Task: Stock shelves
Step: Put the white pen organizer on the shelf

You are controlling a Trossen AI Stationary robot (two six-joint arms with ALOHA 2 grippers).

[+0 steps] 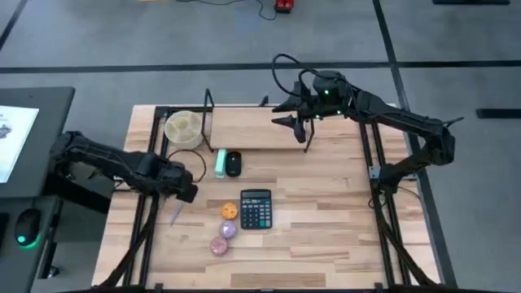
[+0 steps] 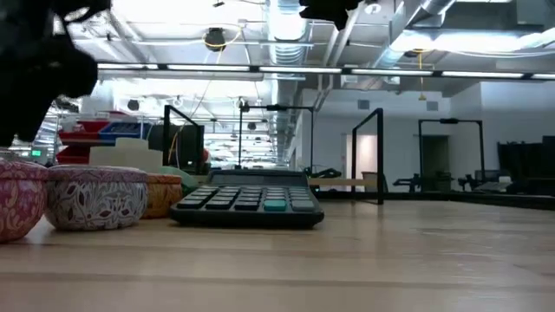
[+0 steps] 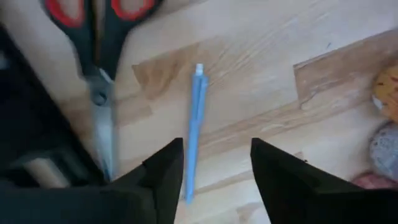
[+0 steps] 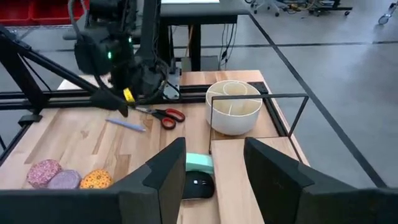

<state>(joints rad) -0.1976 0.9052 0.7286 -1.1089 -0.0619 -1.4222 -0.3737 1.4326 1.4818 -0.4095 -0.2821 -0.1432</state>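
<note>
Bench (image 1: 326, 212): pale wooden top with black frame rails. Directly on it: low rack (image 1: 252, 129) at the far side; round divided white container (image 1: 183, 129) beside the rack; green block (image 1: 221, 163); black mouse (image 1: 234, 163); calculator (image 1: 256, 209); three patterned round tins (image 1: 225, 230); blue pen (image 3: 196, 124); red-handled scissors (image 3: 93, 37).

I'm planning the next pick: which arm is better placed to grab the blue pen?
Left. Its gripper hovers directly over the blue pen, jaws open astride it, beside the scissors. The right gripper is over the shelves, far across the table.
</note>
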